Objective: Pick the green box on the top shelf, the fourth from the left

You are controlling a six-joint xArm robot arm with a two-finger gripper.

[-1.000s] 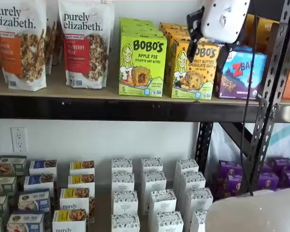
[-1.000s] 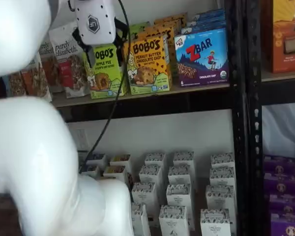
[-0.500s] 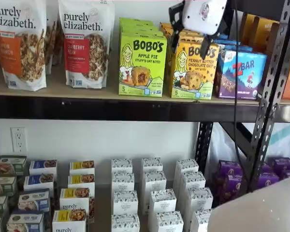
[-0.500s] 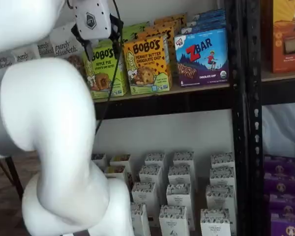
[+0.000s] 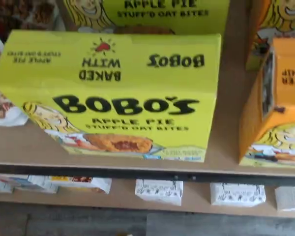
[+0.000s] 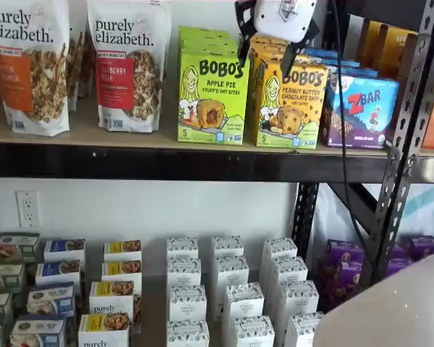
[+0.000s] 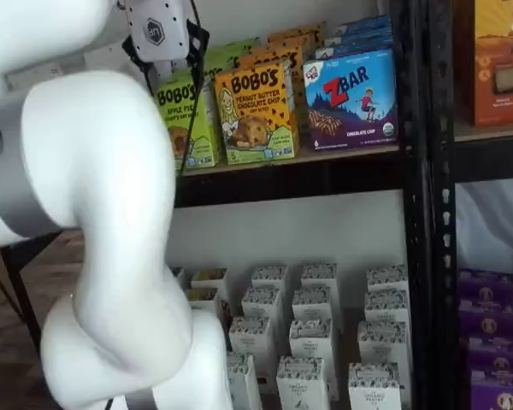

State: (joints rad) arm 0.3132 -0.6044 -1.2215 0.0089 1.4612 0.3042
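The green box (image 6: pixel 213 97) stands upright at the front of its row on the top shelf (image 6: pixel 130 139), between granola bags and a yellow-orange box. In a shelf view the green box (image 7: pixel 192 120) is partly covered by the arm. My gripper (image 6: pixel 267 43) hangs high in front of the shelf, slightly right of the green box and over the orange box's upper left corner. It is open, a wide gap between its black fingers (image 6: pixel 243 29), and holds nothing. In a shelf view the gripper (image 7: pixel 169 64) hovers just above the green box. The wrist view shows the green box (image 5: pixel 123 98) close up.
Purely Elizabeth bags (image 6: pixel 126 65) stand left of the green box. The yellow-orange Bobo's box (image 6: pixel 289 101) and blue ZBar box (image 6: pixel 362 108) stand to its right. A black upright (image 6: pixel 409 130) and a cable (image 6: pixel 343 144) are at right. The white arm (image 7: pixel 94 213) blocks the left.
The gripper has moved left along the top shelf, from in front of the orange and blue boxes toward the green box. Its fingers stay open. The arm's elbow has swung across a shelf view.
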